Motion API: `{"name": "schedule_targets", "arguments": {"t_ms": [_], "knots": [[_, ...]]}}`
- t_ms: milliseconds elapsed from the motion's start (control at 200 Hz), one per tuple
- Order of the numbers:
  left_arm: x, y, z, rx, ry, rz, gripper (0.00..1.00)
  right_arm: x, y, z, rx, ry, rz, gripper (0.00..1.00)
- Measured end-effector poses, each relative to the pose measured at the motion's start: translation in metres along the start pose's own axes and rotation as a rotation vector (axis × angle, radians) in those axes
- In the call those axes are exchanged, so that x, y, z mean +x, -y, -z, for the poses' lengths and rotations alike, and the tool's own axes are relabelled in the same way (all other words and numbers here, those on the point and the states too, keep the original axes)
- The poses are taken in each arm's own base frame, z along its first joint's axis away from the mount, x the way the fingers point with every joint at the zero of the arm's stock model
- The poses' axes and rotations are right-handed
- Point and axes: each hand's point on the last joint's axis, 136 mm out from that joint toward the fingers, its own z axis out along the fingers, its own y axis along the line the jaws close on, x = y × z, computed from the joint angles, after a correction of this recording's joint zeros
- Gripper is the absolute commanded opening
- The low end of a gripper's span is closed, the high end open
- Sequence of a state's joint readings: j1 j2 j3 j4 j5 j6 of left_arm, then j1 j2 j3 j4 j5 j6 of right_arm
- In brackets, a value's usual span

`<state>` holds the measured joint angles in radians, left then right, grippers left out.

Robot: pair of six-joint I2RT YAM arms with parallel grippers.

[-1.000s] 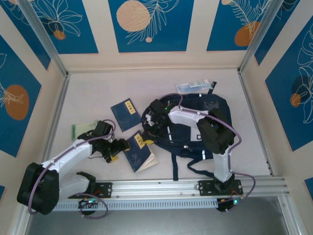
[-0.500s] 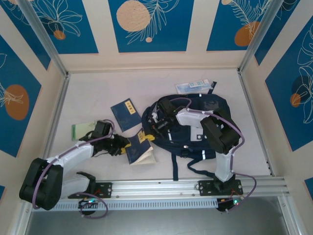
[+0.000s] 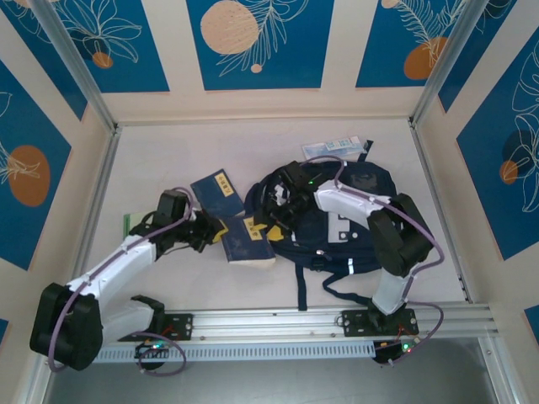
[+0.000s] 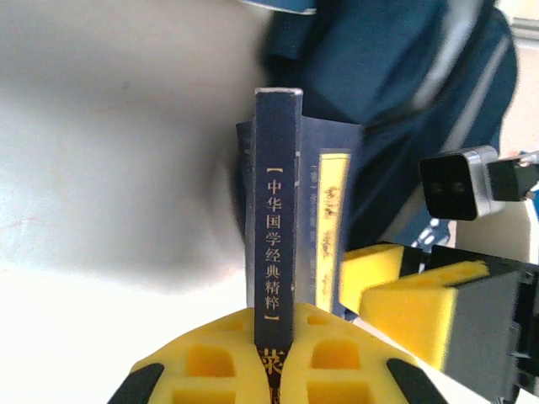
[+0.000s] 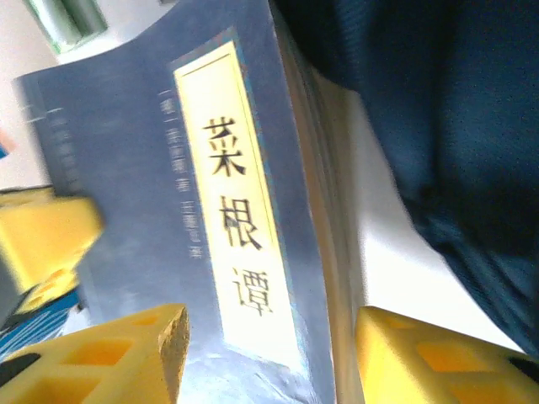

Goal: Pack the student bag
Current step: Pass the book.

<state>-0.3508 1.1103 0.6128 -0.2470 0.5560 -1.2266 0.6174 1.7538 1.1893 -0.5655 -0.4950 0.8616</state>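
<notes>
- White tabletop [image 3: 168, 160] inside a booth with blue-and-cream patterned walls, both arm bases bolted at the near edge.
- Student bag, a large dark navy fabric backpack with thin white stripes and light grey patches [image 3: 333, 244], lying flat on the right half of the table, dark straps trailing toward the near edge. Contents hidden; no way to tell whether its opening is unzipped.
- Right arm rising from its base, bent sharply at the elbow over the bag's right side, forearm stretched leftward across the top of the bag.
- Left arm low and extended, running diagonally from the near-left corner toward the table's middle.
- Right gripper [image 3: 274, 209] at the bag's left edge, yellow foam fingers spread apart, with a book cover between them in the right wrist view.
- Left gripper [image 3: 210, 234] pressed together, pinching the spine end of that same book.
- Held book, a dark navy paperback with a yellow title label and Chinese characters [image 3: 246, 244], just beside the bag's left edge, between the two grippers; contact with the fabric impossible to judge.
- Second flat navy booklet with a yellow label [image 3: 217, 192] lying loose, just behind the held book.
- Pale blue flat packet [image 3: 335, 148] at the bag's far edge.
- Small green item [image 3: 129, 224] near the table's left side, partly hidden by the left arm.
</notes>
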Motion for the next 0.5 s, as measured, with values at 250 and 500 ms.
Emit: {"name": "schedule_targets", "arguments": {"t_ms": [250, 500], "knots": [[0.004, 0.059, 0.042, 0.087, 0.062, -0.157, 0.0, 0.006, -0.018, 0.063, 0.009, 0.18, 0.118, 0.9], [0.017, 0.116, 0.07, 0.219, 0.071, -0.275, 0.0, 0.03, -0.071, 0.117, -0.251, 0.25, 0.28, 0.99]]}}
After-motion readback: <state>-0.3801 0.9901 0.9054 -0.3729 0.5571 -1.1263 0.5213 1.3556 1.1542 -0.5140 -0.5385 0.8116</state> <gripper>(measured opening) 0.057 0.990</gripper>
